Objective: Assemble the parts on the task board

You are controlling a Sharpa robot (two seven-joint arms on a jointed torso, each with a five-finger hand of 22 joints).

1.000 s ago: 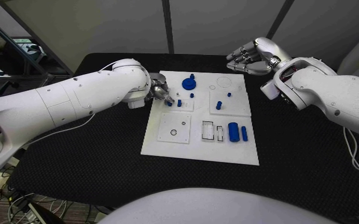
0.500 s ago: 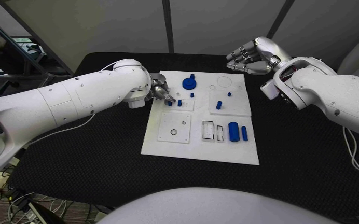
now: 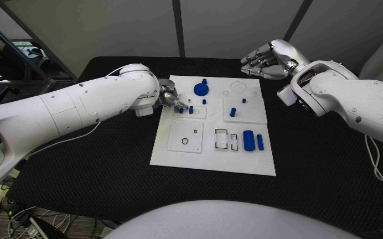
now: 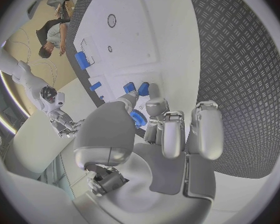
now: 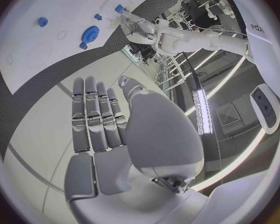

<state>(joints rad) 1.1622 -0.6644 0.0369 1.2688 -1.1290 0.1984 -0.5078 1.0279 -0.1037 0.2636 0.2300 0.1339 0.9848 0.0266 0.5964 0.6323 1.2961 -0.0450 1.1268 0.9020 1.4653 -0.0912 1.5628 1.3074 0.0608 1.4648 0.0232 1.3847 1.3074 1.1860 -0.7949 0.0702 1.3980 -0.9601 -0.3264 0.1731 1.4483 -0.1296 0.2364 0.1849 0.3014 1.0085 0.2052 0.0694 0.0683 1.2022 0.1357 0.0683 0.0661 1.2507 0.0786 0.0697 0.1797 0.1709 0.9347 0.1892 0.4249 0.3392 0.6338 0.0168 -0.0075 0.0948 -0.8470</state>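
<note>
The board [image 3: 209, 161] is lying at the table [image 3: 96, 161] centre. The left hand [image 3: 170, 98] is reaching over the board's left edge, pinching a small blue peg [image 4: 137, 118] between thumb and fingers [image 4: 157, 109]; 2 more pegs [image 4: 135, 88] are standing just beyond the fingertips. The right hand [image 3: 267, 61] is hovering beyond the board's far right corner, fingers extended side by side, holding nothing. A gear [image 3: 201, 89] is sitting near the board's far edge. A peg [image 3: 233, 112] is standing on the right plate. 2 cylinders [image 3: 253, 140] are lying side by side in the near right area, beside rectangular slots [image 3: 222, 139].
</note>
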